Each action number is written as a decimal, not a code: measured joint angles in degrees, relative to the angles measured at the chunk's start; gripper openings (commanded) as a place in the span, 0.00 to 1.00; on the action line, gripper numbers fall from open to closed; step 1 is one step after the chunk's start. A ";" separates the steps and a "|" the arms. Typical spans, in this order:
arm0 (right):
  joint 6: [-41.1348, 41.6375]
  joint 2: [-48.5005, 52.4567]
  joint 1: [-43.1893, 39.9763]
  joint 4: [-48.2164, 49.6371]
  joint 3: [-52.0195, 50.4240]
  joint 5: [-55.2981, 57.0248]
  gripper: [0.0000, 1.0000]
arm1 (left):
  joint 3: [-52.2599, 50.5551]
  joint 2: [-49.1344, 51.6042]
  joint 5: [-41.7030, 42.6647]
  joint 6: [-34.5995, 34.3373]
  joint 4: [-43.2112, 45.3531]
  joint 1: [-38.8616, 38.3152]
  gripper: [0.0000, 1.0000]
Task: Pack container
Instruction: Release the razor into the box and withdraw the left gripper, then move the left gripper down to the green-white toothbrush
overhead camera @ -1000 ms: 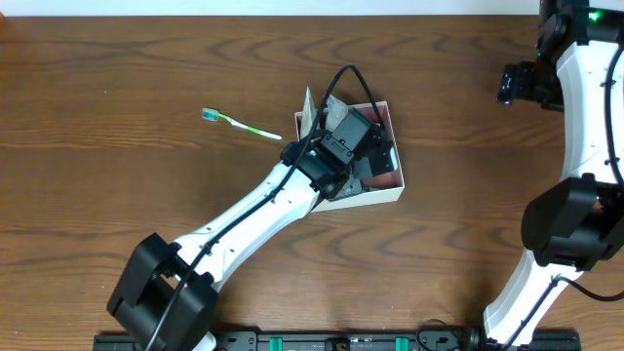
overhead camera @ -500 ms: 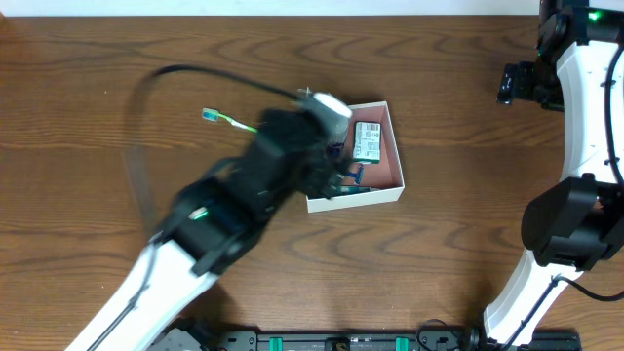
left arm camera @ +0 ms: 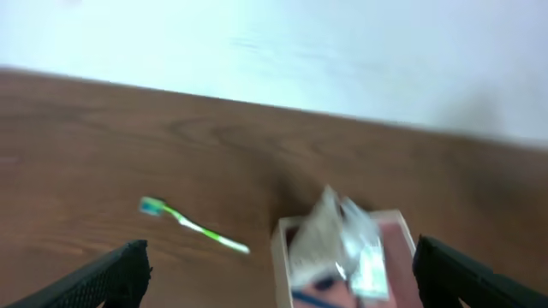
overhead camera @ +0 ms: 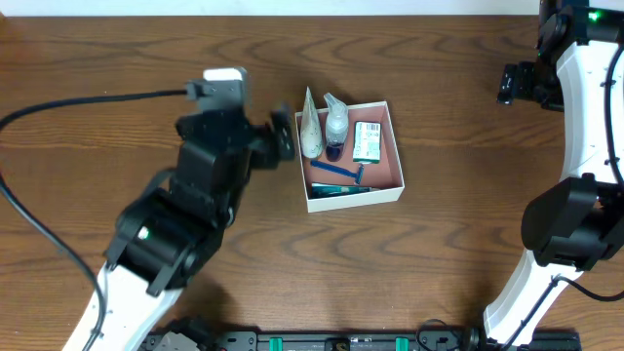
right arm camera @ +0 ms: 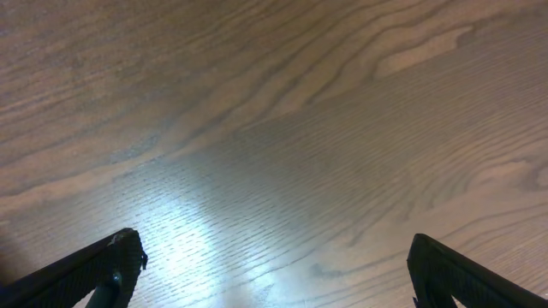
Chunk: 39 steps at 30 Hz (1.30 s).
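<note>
The container (overhead camera: pixel 356 196), a shallow white-walled square box with a pink-brown floor, sits mid-table holding a tube (overhead camera: pixel 310 129), a bottle (overhead camera: pixel 335 125), a packet (overhead camera: pixel 367 140) and a razor (overhead camera: pixel 338 173). The left gripper (overhead camera: pixel 282 144) hangs just left of its wall, jaws spread wide. The right gripper (right arm camera: pixel 274 269), also wide open, hovers over bare table (overhead camera: pixel 468 195) at the far right. A toothbrush (left arm camera: pixel 193 226) lies left of the box.

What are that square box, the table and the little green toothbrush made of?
The container looks like thin cardboard: matte white walls, dusty pink inside, sharp corners. The table shows brown wood grain with a soft sheen; solid wood or laminate, I cannot tell. The toothbrush is likely plastic, judging by its bright green colour.
</note>
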 measured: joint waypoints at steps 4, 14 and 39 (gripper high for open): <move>0.00 0.00 0.00 0.00 0.00 -0.02 0.99 | 0.04 6.12 -3.17 -9.27 5.11 5.73 0.98; 0.00 0.00 0.00 -0.02 0.00 -0.02 0.99 | 0.04 24.41 -2.97 -24.59 11.19 14.51 0.98; 0.00 0.00 0.00 -0.02 0.00 -0.02 0.99 | 21.00 45.13 11.76 -27.74 -15.08 21.44 0.98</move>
